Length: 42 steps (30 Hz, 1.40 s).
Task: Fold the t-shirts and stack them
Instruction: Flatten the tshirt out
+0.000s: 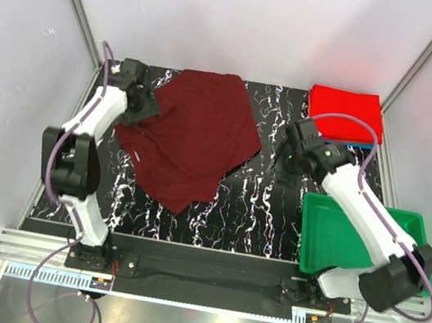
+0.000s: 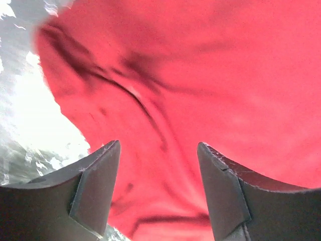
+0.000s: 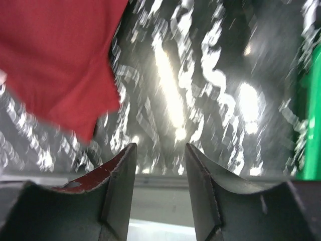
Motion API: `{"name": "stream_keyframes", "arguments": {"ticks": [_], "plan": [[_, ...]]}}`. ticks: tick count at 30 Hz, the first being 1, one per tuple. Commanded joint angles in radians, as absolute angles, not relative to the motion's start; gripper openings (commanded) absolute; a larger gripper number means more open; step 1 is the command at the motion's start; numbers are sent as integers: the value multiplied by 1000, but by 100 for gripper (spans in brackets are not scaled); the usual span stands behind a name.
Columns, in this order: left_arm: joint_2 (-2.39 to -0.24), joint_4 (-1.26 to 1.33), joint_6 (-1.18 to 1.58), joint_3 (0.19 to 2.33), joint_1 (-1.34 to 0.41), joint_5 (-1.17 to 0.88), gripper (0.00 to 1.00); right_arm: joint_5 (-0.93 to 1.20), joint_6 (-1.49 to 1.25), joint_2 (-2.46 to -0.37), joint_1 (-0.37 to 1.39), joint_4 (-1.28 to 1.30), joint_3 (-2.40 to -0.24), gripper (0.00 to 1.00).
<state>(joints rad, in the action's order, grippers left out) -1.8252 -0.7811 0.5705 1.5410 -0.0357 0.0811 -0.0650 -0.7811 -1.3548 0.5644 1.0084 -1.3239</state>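
Maroon t-shirt (image 1: 195,137) lies rumpled mid-left on the tabletop (image 1: 266,211). Left end effector (image 2: 158,150), open, hovers over its left edge; right end effector (image 3: 160,150), open and empty, sits beside it. Best approach: pinch opposite edges and flatten before folding.

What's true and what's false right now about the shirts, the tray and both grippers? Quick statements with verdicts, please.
1. The dark maroon cloth t-shirt is neatly folded. False: it lies spread out and rumpled on the black marbled table.
2. The left gripper is open over the maroon shirt. True.
3. The right gripper is clamped on cloth. False: it is open over bare table, with nothing between its fingers.
4. The bright red folded t-shirt sits at the far right corner. True.
5. The red shirt lies in the green plastic tray. False: it lies beyond the tray, on a thin blue edge.
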Motion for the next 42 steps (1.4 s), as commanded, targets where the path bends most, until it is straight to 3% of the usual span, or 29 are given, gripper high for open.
{"name": "stream_keyframes", "arguments": {"ticks": [1, 11, 20, 24, 27, 28, 32, 34, 39, 42], "plan": [[-1660, -709, 561, 1366, -87, 36, 68, -46, -645, -1480, 483, 872, -1348, 52], [-1583, -589, 632, 1068, -182, -169, 66, -66, -512, -2086, 388, 810, -1883, 58], [-1677, -664, 700, 954, -190, -74, 64, -42, -402, -2431, 341, 850, -2172, 60], [-1562, -712, 706, 934, -175, -23, 64, 54, -400, -2427, 341, 833, -2131, 55], [-1482, -796, 712, 957, -175, 1, 66, 87, -446, -2305, 341, 769, -1946, 42], [-1441, -819, 713, 963, -173, 49, 66, 104, -459, -2266, 342, 697, -1880, 29], [-1349, -888, 727, 977, -163, 132, 66, 205, -520, -2134, 345, 552, -1562, 13], [-1318, -908, 724, 970, -135, 150, 67, 199, -531, -2099, 360, 537, -1514, 13], [-1236, -861, 671, 960, -61, 58, 67, 186, -489, -2056, 373, 506, -1492, 44], [-1218, -873, 643, 983, -61, 20, 67, 180, -473, -2109, 373, 544, -1597, 52]]}}
